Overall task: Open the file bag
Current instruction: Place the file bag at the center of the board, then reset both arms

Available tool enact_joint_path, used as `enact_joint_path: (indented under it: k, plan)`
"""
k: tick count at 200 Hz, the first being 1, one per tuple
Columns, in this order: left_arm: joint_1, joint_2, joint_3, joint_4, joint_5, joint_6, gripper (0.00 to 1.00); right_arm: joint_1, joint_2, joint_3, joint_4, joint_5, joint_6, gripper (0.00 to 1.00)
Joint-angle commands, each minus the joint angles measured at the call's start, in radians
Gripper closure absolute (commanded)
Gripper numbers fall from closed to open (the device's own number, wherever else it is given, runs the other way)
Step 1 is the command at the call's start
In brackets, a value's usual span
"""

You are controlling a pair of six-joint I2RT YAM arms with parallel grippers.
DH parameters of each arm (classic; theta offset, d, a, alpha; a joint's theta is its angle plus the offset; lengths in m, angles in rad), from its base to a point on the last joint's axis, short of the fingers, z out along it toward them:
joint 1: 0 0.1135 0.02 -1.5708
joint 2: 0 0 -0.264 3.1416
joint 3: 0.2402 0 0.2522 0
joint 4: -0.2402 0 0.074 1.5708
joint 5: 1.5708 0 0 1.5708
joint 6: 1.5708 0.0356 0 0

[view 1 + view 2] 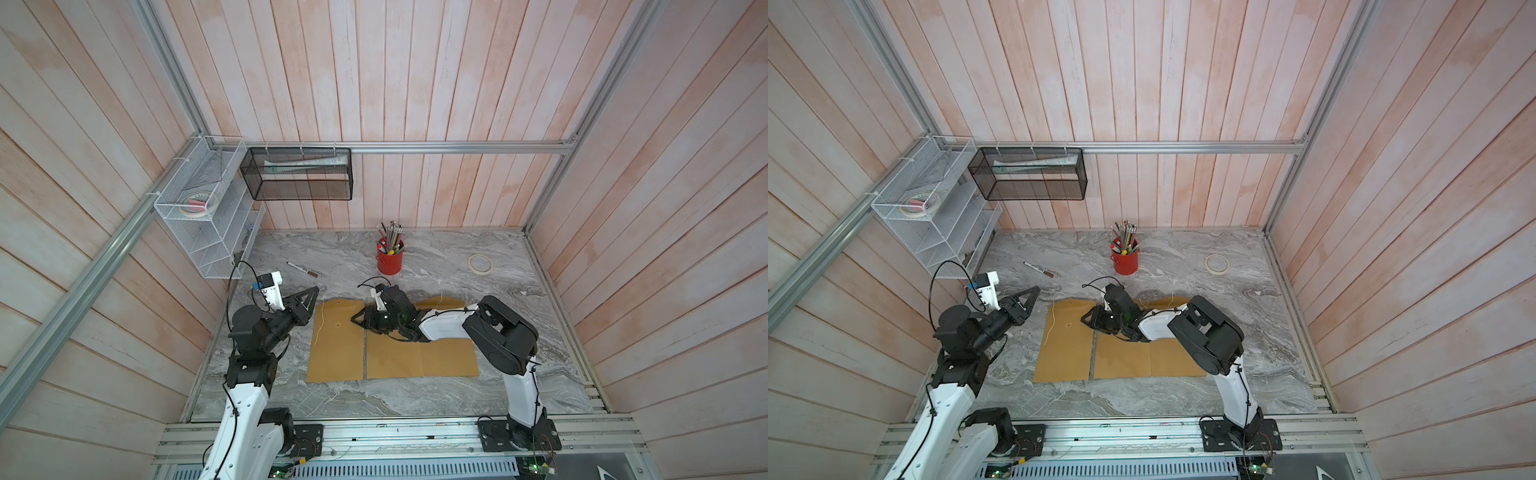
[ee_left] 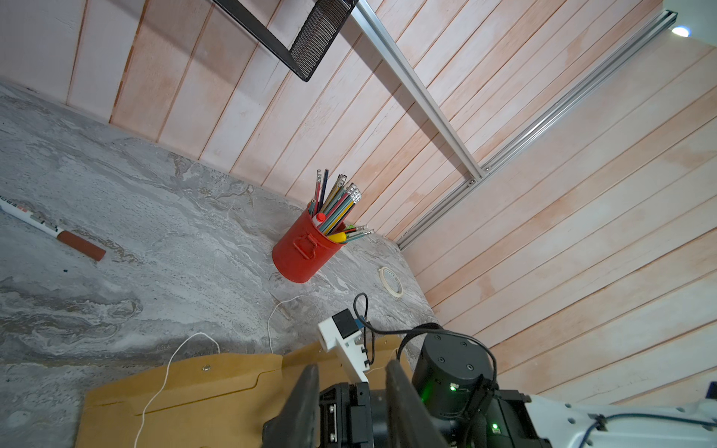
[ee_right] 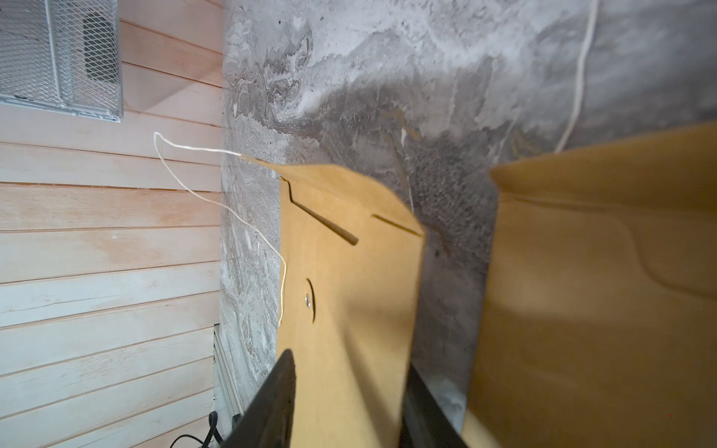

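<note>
In both top views the right arm (image 1: pixel 444 328) covers the far part of the other file bags (image 1: pixel 395 357); whether the right tool (image 1: pixel 358 321) touches the file bag (image 1: pixel 336 345) cannot be told. Right wrist view: its fingers (image 3: pixel 271 407) and the file bag are blurred and cut off at the edge. Left wrist view: the marker (image 2: pixel 52 229) and black mesh basket (image 2: pixel 318 35) run out of view. The pink item (image 1: pixel 196 203) in the white wire rack (image 1: pixel 208 249) is too small to identify
</note>
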Motion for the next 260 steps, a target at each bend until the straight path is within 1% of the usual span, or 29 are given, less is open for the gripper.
enact_joint_path:
  k: [1,60,95,122,180,212,238,247,260]
  plan:
    - [0.006,-0.008,-0.012,0.027,0.004,0.001,0.68,-0.003,-0.014,0.033,-0.076,0.04,-0.041,0.56]
    - [0.005,-0.008,-0.014,0.029,0.004,0.0,0.68,-0.002,-0.043,0.087,-0.194,0.107,-0.108,0.54]
    - [0.006,-0.011,-0.014,0.022,0.001,0.005,0.68,0.004,-0.053,0.101,-0.224,0.131,-0.122,0.53]
    - [0.006,-0.011,-0.009,0.012,-0.002,0.011,0.68,0.008,-0.089,0.093,-0.245,0.161,-0.13,0.53]
    - [0.005,0.003,-0.015,0.02,0.001,0.005,0.68,0.015,-0.174,0.039,-0.262,0.225,-0.151,0.54]
    - [0.005,0.001,-0.033,-0.009,-0.005,0.002,0.68,0.014,-0.273,-0.048,-0.224,0.319,-0.16,0.56]
    - [0.004,-0.01,-0.054,-0.048,-0.037,0.002,0.68,-0.012,-0.37,-0.107,-0.238,0.395,-0.212,0.56]
    - [0.003,-0.01,-0.061,-0.063,-0.053,0.003,0.67,-0.034,-0.405,-0.13,-0.245,0.412,-0.231,0.56]
    - [0.003,-0.008,-0.071,-0.074,-0.08,0.006,0.57,-0.073,-0.46,-0.174,-0.245,0.424,-0.256,0.55]
